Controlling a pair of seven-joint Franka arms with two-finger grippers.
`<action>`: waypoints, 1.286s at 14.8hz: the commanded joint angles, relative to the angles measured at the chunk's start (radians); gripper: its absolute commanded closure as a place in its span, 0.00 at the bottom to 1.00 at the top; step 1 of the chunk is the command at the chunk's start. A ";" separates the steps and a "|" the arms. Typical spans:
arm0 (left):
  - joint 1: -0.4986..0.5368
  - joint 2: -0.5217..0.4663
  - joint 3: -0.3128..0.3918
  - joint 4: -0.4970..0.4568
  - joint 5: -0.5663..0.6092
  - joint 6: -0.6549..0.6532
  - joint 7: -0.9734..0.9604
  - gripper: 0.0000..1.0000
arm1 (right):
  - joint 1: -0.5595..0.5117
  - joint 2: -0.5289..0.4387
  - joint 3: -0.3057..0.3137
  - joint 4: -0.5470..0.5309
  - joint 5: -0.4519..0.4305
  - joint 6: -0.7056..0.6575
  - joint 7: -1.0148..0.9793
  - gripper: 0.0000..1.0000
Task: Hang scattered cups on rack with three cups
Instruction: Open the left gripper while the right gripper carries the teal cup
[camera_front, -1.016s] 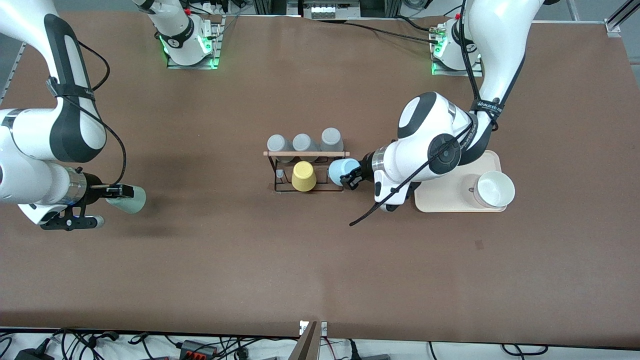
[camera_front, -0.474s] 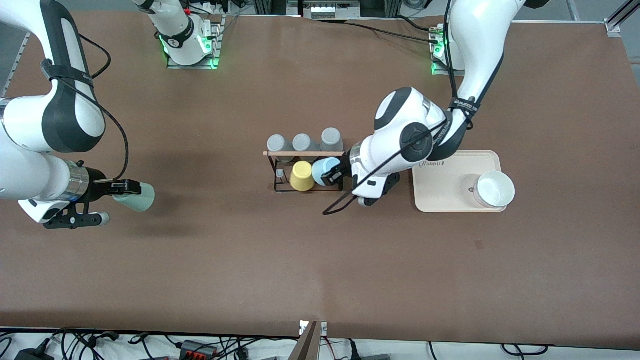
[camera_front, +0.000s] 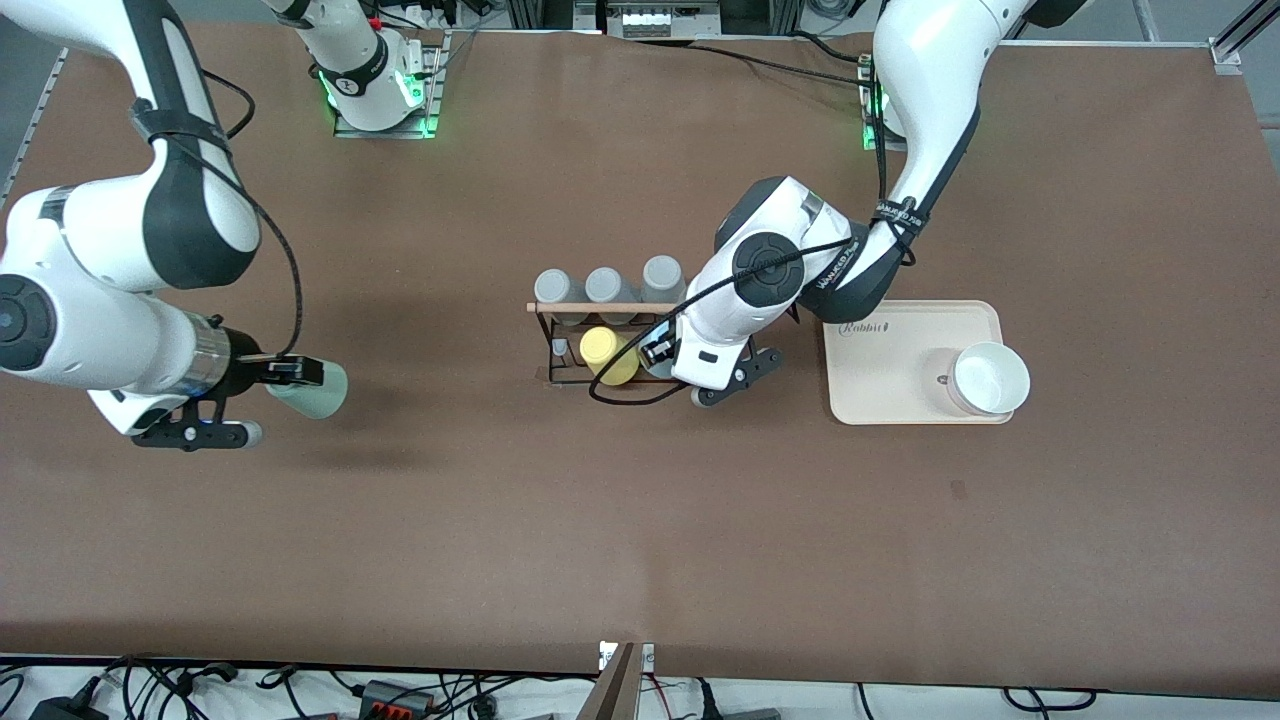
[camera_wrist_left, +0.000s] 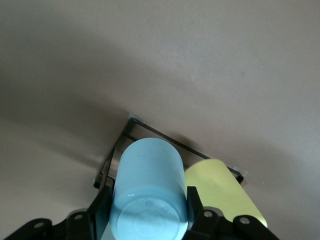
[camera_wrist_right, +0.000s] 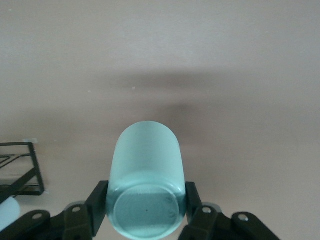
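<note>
Brown table (camera_front: 500, 520), left wrist view alone shows blue cup (camera_wrist_left: 148, 192) clamped over rack (camera_wrist_left: 150, 131).

Looks like a robotics lab: brown table (camera_front: 640, 540) with two arm bases bolted at its edge, green status lights glowing, cables and power strips (camera_front: 385, 692) trailing along the near edge, aluminium framing (camera_front: 1235, 40) at a corner.

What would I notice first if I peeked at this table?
Two big white arms each hold a cup. The left gripper carries the light blue cup over the black rack, beside the yellow cup. The right gripper holds the mint-green cup above bare table toward its own end.
</note>
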 joint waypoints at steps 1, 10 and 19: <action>0.006 -0.009 0.013 0.028 0.054 -0.027 0.012 0.00 | 0.063 -0.006 0.002 0.012 0.009 -0.022 0.079 0.55; 0.288 -0.287 0.028 0.039 0.171 -0.407 0.525 0.00 | 0.320 0.049 0.002 0.104 0.009 -0.011 0.442 0.55; 0.395 -0.451 0.016 0.033 0.159 -0.614 0.721 0.00 | 0.480 0.178 0.000 0.202 0.006 0.059 0.651 0.55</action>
